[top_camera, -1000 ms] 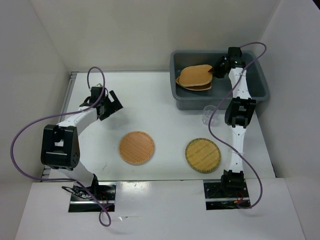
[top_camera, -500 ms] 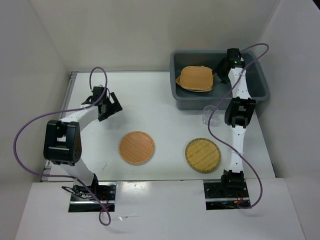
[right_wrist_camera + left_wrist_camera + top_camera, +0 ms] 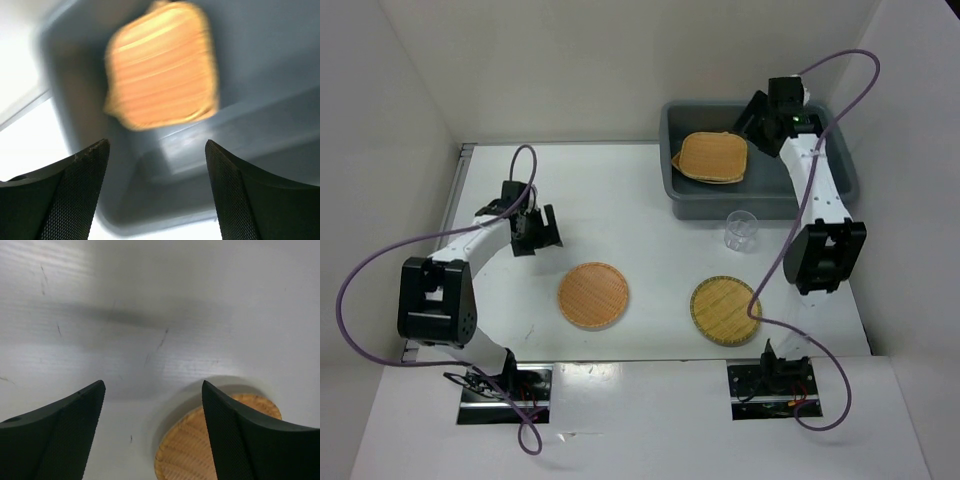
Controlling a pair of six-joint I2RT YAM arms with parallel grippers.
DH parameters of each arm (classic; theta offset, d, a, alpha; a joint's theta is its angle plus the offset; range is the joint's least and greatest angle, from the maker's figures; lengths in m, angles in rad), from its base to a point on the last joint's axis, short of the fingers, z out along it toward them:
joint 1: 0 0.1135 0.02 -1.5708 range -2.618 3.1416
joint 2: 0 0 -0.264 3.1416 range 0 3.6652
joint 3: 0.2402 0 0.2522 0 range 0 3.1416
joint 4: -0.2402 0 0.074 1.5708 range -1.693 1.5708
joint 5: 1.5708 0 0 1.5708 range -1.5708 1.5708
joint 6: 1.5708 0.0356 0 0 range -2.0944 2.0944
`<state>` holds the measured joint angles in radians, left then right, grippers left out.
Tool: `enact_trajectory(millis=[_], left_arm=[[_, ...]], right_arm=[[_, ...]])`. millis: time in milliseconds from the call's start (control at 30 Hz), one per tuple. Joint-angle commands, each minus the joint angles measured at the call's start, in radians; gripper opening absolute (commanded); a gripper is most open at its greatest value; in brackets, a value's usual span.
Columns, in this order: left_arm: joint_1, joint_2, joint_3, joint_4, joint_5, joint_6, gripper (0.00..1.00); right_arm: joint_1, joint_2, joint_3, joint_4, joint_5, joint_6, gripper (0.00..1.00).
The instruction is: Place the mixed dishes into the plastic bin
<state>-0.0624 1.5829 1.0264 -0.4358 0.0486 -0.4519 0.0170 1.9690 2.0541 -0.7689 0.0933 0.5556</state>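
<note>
The orange round plate and yellow round plate lie nearest. The left gripper, spread and empty, hovers beside the orange one, probably to pinch its rim. Beyond, the glass cup waits outside the plastic bin; rounded-square plates lie inside, under the spread, empty right gripper.

This looks like a robot lab, not a home. A plain white table stands inside a box of bare white walls. Two robot arms, the left arm and the right arm, are fixed to metal bases at the table's near edge, with long purple cables looping from them, and a grey bin and woven plates sit on the table in front of them.
</note>
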Motion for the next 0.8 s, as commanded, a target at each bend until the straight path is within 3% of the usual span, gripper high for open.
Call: enact_trajectory(millis=[0, 133, 300, 567, 733, 767], left_arm=[[-0.001, -0.076, -0.072, -0.070, 0.098, -0.031, 0.83], [-0.001, -0.089, -0.095, -0.080, 0.216, -0.030, 0.71], [-0.001, 0.029, -0.086, -0.100, 0.339, 0.044, 0.71], [-0.033, 0.153, -0.095, -0.080, 0.359, 0.081, 0.69], [-0.082, 0.195, -0.095, -0.069, 0.437, 0.099, 0.51], [-0.091, 0.195, -0.095, -0.069, 0.438, 0.099, 0.43]], right_arm=[[0.055, -0.116, -0.101, 0.089, 0.037, -0.034, 0.82], [0.066, -0.197, -0.170, 0.089, 0.057, -0.043, 0.83], [0.066, -0.298, -0.253, 0.098, 0.095, -0.052, 0.83], [0.066, -0.444, -0.348, 0.099, 0.144, -0.062, 0.84], [0.066, -0.478, -0.382, 0.108, 0.164, -0.062, 0.84], [0.066, -0.478, -0.382, 0.108, 0.164, -0.062, 0.84]])
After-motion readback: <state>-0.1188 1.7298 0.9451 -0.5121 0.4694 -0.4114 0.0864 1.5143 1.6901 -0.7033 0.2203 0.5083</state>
